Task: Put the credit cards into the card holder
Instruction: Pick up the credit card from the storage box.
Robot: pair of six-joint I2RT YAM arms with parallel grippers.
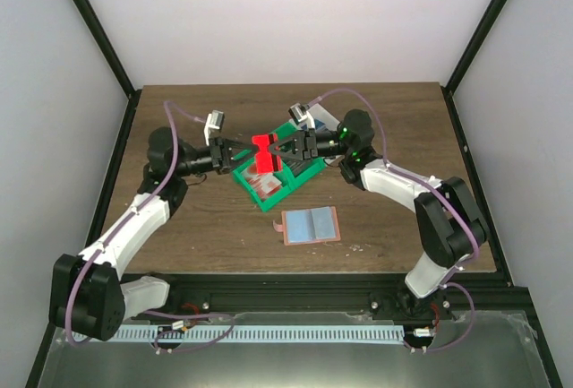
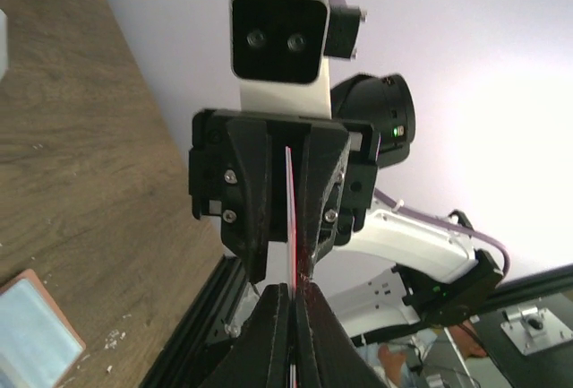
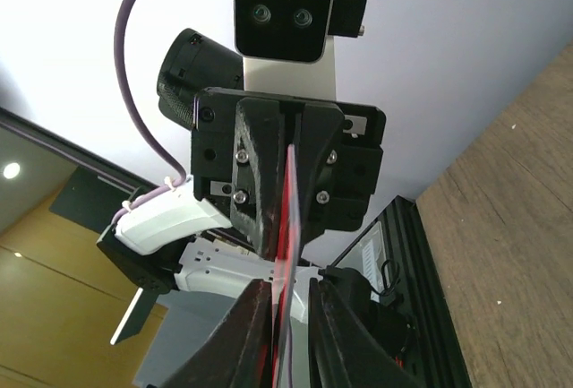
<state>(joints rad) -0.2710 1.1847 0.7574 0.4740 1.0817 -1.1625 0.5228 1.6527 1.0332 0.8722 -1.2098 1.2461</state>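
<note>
Above the green bin (image 1: pixel 243 178), tip to tip: left tool (image 2: pixel 291 294) clamps the red card (image 2: pixel 291 218), right tool (image 3: pixel 288 297) ajar.

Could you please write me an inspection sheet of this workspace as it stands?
Surface: brown wooden table.
Job's things: red card held in the air between both grippers, above the green bin; more cards lying in that bin; card holder lying open on the table, nearer the arm bases, apart from the bin.
Clutter: small pale flecks beside the card holder.
Grippers: left gripper shut on the red card; right gripper with jaws slightly parted around the same card.
Cables: purple cables run along both arms.
Surroundings: white walls, black frame posts.
</note>
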